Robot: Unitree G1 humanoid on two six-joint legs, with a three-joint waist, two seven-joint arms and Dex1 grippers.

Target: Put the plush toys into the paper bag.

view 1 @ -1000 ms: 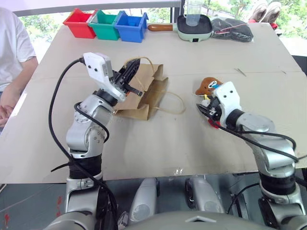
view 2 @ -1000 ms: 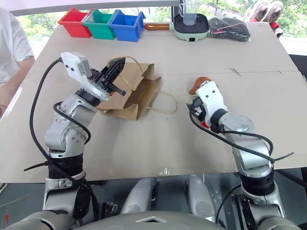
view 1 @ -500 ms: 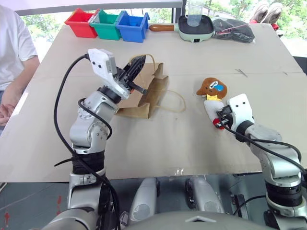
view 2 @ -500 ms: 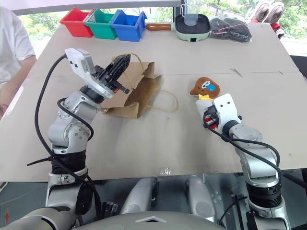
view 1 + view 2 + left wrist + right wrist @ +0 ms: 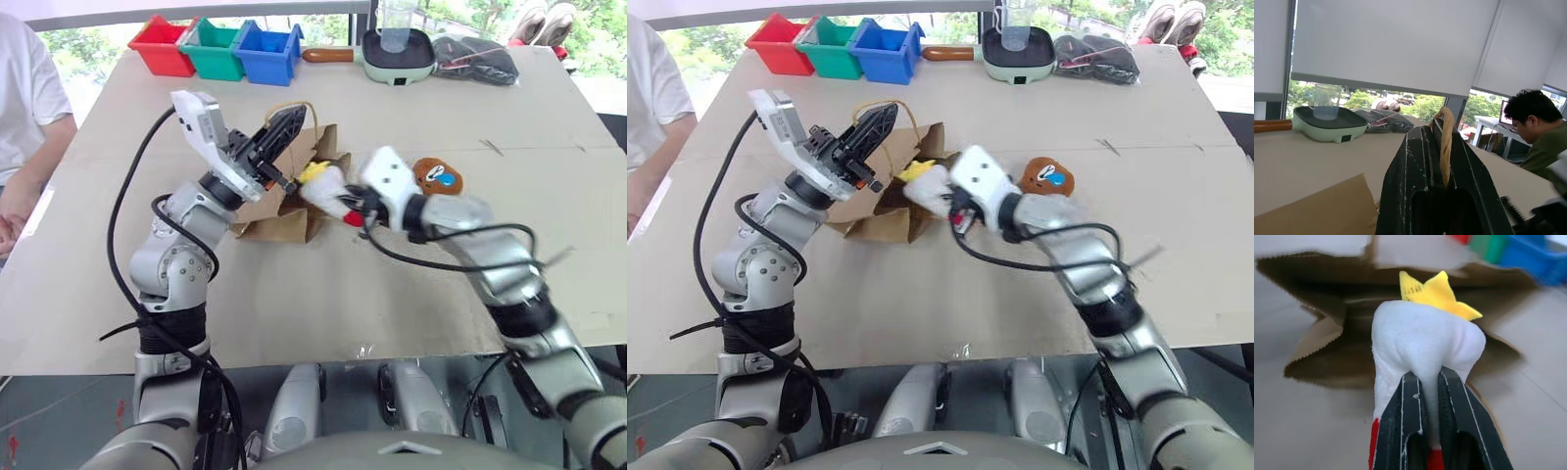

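The paper bag (image 5: 282, 221) lies on its side on the table, its mouth facing right. My left gripper (image 5: 286, 119) is shut on one tan loop handle (image 5: 1446, 142) and holds the mouth's upper edge up. My right gripper (image 5: 1427, 377) is shut on the white plush toy (image 5: 326, 188), which has a red tip and a yellow crest. It holds the toy in the air right at the bag's open mouth (image 5: 1327, 298). The brown plush toy (image 5: 437, 175) lies on the table to the right, behind my right forearm.
Red (image 5: 163, 45), green (image 5: 215, 49) and blue (image 5: 267, 53) bins stand at the table's far left. A green pan (image 5: 397, 54) with a clear cup and a black pouch (image 5: 474, 59) sit at the far edge. A person's arm (image 5: 29, 117) rests at the table's left side.
My right gripper shut on the white plush toy beside the brown one, then swung left with it to the bag's mouth. My left gripper kept its hold on the handle.
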